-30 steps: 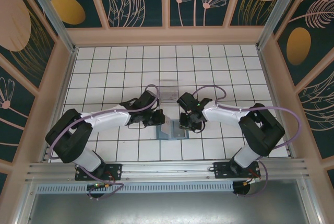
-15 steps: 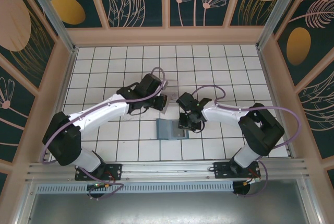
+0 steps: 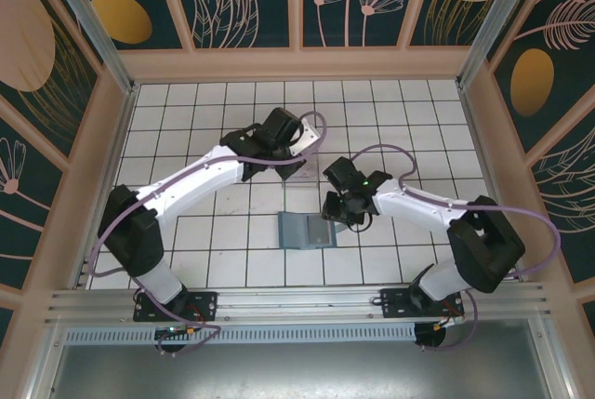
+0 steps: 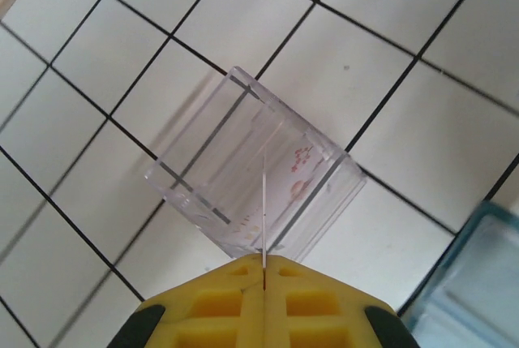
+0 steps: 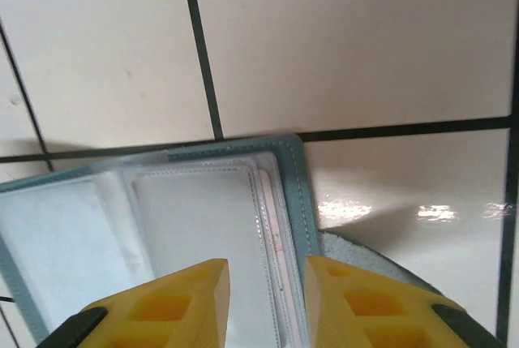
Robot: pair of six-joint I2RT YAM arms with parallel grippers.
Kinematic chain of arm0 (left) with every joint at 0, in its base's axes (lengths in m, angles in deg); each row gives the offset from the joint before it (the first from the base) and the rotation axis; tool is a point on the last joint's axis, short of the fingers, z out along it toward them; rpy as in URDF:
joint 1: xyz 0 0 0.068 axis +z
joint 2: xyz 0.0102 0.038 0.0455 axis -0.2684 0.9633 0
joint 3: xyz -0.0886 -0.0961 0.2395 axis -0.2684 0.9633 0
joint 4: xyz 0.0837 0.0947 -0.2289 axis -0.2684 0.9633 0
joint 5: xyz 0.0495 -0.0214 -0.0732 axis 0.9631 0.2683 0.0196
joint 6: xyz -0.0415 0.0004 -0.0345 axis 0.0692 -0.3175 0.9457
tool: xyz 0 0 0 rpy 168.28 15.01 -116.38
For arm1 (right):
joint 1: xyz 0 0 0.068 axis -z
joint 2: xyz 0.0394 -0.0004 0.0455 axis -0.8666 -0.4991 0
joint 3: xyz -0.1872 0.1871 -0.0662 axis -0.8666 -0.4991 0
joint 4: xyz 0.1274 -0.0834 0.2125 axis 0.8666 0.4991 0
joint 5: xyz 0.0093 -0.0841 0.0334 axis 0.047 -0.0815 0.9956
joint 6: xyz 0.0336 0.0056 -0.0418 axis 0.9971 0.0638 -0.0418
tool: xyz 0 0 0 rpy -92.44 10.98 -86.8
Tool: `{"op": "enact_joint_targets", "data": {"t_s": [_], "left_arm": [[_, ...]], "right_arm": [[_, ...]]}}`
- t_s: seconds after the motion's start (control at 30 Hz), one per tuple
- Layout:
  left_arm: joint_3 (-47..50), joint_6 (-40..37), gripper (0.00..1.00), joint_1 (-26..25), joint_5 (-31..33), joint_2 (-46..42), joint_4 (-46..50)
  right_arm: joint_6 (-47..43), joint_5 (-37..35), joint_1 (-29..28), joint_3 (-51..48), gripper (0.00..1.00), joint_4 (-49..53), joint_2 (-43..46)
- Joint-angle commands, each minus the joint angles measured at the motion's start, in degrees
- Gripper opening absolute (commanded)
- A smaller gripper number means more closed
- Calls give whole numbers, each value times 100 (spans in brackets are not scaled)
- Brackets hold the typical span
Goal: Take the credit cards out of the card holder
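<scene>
In the overhead view, the flat teal two-leaf card holder [image 3: 305,230] lies open on the white tiled tabletop [image 3: 204,120], at the lower centre of the frame. The right pincer [image 3: 338,207] hangs at its right edge. Its wrist view shows the yellow fingers [image 5: 170,299] narrowly apart above the holder's clear sleeves, gripping nothing. The left pincer [image 4: 263,265], at the bottom centre of its wrist view, is closed on a thin credit card [image 4: 264,202] seen edge-on, above the see-through plastic box [image 4: 219,153]; the card's colour cannot be told
</scene>
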Motion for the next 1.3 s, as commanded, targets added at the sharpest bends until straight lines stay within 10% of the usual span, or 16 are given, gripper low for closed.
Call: {"op": "enact_joint_targets", "data": {"t_s": [0.0,0.4,1.27], "left_arm": [[-441,-1298,0,22,-126,370,712],[-1310,-2910,0,56,-680,1388,1661],[-3084,-3380,0,223,-759,2749,2688]], "right_arm": [[-86,-248,121,-143,31,268,299],[-89,-245,357,-349,29,300,792],[2,-174,393,-461,28,271,816]]}}
